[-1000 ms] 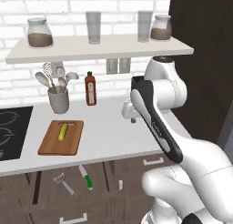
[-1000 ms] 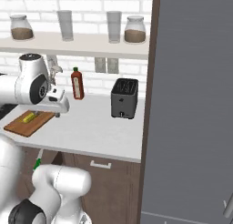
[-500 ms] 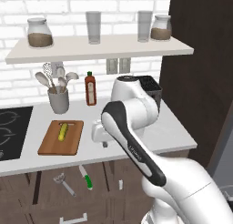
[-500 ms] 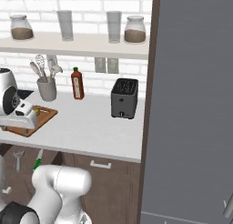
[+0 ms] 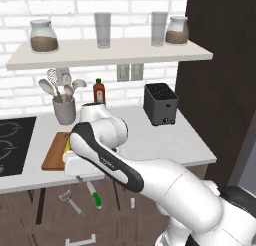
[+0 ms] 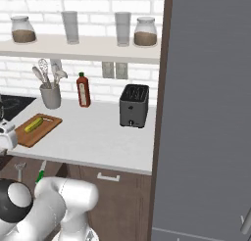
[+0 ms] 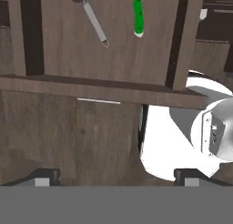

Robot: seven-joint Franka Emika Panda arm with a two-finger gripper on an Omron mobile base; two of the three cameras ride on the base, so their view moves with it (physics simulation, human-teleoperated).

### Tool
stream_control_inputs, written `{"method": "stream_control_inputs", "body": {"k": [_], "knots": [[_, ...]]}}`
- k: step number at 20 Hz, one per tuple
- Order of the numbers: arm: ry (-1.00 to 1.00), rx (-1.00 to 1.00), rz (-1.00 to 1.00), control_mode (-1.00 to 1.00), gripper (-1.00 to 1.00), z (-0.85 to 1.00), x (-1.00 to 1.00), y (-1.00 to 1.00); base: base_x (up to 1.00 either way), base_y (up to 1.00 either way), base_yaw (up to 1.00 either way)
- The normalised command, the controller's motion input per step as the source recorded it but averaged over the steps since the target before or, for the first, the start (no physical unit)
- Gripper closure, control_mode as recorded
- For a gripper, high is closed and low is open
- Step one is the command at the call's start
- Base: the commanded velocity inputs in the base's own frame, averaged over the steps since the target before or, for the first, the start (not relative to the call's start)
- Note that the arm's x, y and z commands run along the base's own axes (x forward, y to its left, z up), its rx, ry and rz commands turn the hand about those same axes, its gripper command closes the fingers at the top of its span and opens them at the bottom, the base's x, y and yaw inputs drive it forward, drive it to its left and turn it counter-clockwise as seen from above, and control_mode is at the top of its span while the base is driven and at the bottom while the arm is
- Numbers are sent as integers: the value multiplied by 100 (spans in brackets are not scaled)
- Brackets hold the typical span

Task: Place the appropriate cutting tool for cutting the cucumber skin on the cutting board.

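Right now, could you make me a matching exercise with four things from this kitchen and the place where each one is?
Things:
1. peeler
2. cucumber
3. toaster
4. green-handled knife

Places:
A. on the cutting board
B. in the open drawer, left of the knife in the left base view
C. on the counter under the shelf's right end
D. in the open drawer, right of the peeler in the left base view

Pairs: 1-B, 2-A, 3-C, 4-D

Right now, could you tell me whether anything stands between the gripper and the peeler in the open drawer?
Nothing visible does. In the hand view the gripper looks down over the drawer front at the peeler, which lies bare on the drawer floor; the green-handled knife lies beside it, apart.
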Motion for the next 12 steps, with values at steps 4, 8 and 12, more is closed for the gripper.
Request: {"method": "stream_control_inputs", "body": {"k": [4, 8, 12], "knots": [[12, -1, 0, -100, -100, -67, 0, 85, 0, 0, 0], [7, 2, 0, -100, -100, -74, 1, 52, 0, 0, 0], [0, 2, -7, -100, -100, -56, 8, 1, 0, 0, 0]]}}
